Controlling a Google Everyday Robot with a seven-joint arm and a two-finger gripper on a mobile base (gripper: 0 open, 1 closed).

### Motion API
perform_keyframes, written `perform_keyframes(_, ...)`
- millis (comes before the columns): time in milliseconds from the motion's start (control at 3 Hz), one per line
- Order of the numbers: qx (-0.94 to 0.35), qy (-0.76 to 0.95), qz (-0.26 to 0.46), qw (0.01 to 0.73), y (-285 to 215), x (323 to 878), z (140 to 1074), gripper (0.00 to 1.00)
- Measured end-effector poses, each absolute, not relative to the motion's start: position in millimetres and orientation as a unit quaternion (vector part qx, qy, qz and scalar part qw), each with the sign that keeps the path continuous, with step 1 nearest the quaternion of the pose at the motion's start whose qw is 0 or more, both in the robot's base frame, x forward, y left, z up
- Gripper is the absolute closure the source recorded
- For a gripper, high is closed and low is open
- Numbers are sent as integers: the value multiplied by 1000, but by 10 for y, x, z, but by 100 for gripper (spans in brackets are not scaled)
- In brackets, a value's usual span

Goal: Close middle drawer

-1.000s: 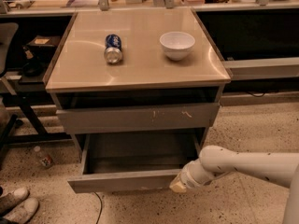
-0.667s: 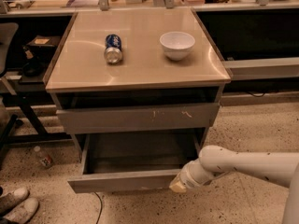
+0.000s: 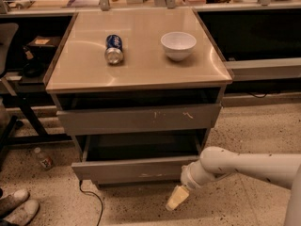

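Note:
The middle drawer [image 3: 136, 170] is a wide grey-brown box with a plain front. It stands partly pulled out of the cabinet, below the drawer front with white scratches [image 3: 141, 119]. Its dark inside shows and looks empty. My gripper [image 3: 178, 197] hangs at the drawer's front right corner, its pale yellowish tip pointing down and left just below the front's lower edge. The white wrist [image 3: 195, 174] sits against the right end of the drawer front. The arm [image 3: 254, 166] comes in from the right.
A blue can [image 3: 113, 48] lies on its side and a white bowl [image 3: 178, 45] stands on the cabinet top [image 3: 141, 69]. A small bottle [image 3: 43, 158], a cable [image 3: 91, 199] and shoes [image 3: 16, 206] are on the floor at the left. Dark desks flank the cabinet.
The middle drawer has slid back into the cabinet and sticks out less than before. My gripper has opened wider, and its tip is now just below the front's right corner.

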State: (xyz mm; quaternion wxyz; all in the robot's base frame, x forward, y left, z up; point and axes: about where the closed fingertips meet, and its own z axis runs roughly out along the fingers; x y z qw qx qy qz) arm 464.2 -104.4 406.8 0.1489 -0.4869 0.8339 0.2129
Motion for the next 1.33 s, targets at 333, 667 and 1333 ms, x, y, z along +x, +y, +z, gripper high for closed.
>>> perform_keyframes(333,-487,834,213,149,-1043,4642,4068,0)
perform_keyframes(667,-487,834,213,149,-1043,4642,4068,16)
perform_keyframes(1333,-487,834,213,149,-1043,4642,4068,62)
